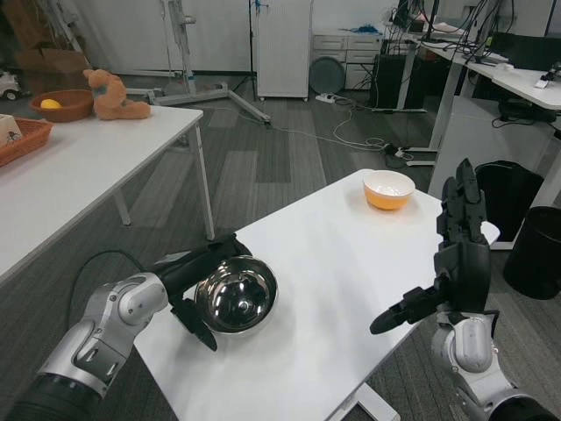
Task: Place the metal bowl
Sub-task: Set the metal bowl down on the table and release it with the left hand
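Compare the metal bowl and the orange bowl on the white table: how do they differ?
The metal bowl is shiny silver; the orange bowl is orange outside, white inside. The metal bowl sits at the table's near left edge, held by the left hand; the orange bowl stands untouched at the far side. The metal bowl looks larger. Both are round.

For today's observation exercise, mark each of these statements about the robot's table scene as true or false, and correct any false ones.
1. The left robot hand holds the metal bowl. True.
2. The right robot hand holds the orange bowl. False: it is open, holding nothing.
3. The metal bowl lies near the white table's left edge. True.
4. A teddy bear sits on the floor. False: it sits on the side table.
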